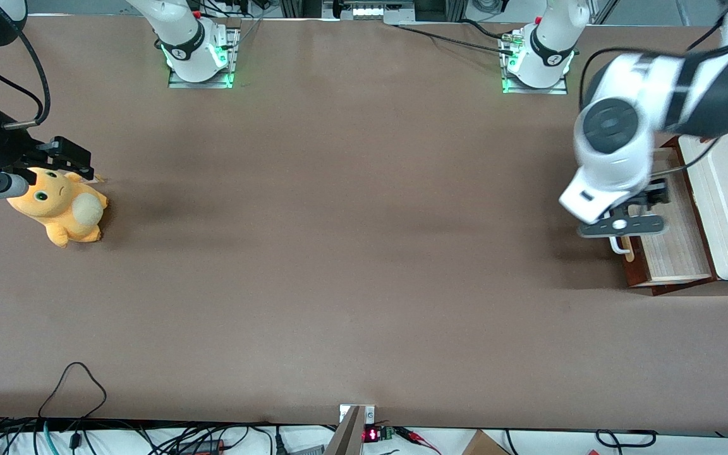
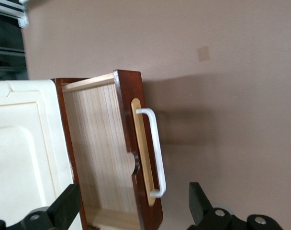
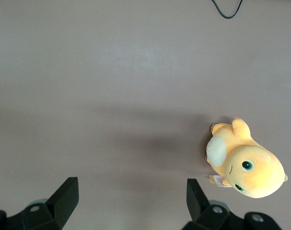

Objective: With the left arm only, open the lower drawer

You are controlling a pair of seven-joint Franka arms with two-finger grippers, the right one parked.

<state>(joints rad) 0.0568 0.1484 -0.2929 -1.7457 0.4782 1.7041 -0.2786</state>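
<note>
The lower drawer (image 2: pixel 105 148) stands pulled out from the cabinet (image 2: pixel 16 158), and the gripper (image 2: pixel 133 211) hangs spread wide above its white handle (image 2: pixel 155 151), touching nothing, bare surface (image 2: pixel 231 120) alongside.

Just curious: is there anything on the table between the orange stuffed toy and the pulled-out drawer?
No. The front view shows only bare brown table between toy and drawer; the tool hovers above the drawer.
</note>
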